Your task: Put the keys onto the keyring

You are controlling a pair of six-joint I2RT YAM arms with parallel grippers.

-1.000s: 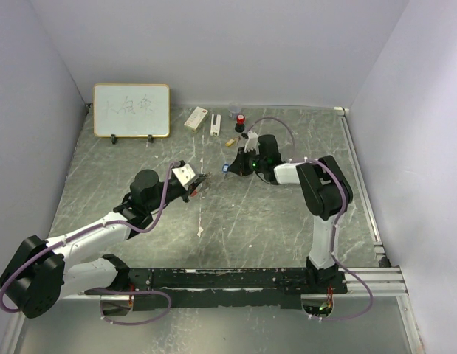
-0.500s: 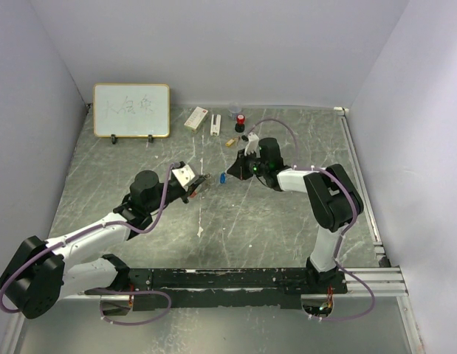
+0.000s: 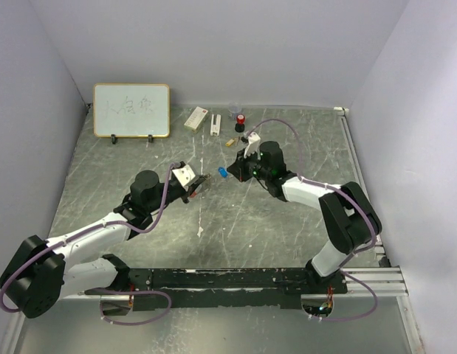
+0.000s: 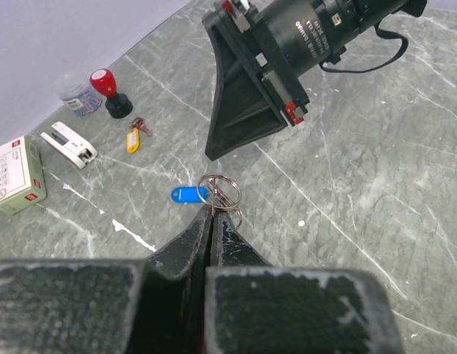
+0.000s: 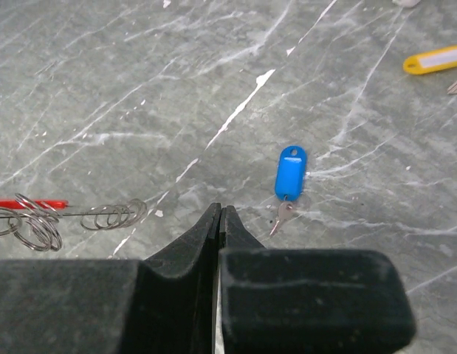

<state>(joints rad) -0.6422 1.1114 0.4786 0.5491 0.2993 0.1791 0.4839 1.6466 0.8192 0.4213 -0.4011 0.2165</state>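
Near the middle of the grey marbled tabletop (image 3: 272,221) I see the left gripper (image 3: 198,182) with its jaws clenched on the thin silvery wire keyring with a flat red plastic tag (image 4: 222,190). From the left wrist the rings stick out just past the fingertips (image 4: 229,228), and the tag itself is hidden. From the right wrist the same rings and a sliver of red sit at 9 o'clock.

The small key with a blue plastic head (image 3: 223,172) lies flat on the table, loose. In the overhead view it is at roughly 3 o'clock from the left gripper's tips, just beside the rings, and at 9 o'clock from the right gripper (image 3: 238,168). That gripper's jaws are pressed together on nothing. In its own wrist view the blue key lies at 2 o'clock from the tips, near but not touching.

The small key with a yellow-gold plastic head (image 3: 230,141) lies farther back, at 12 o'clock from the blue one and well apart from both grippers. Beyond it are a red-topped black cylinder (image 3: 241,118) and a white rectangular box (image 3: 196,118).
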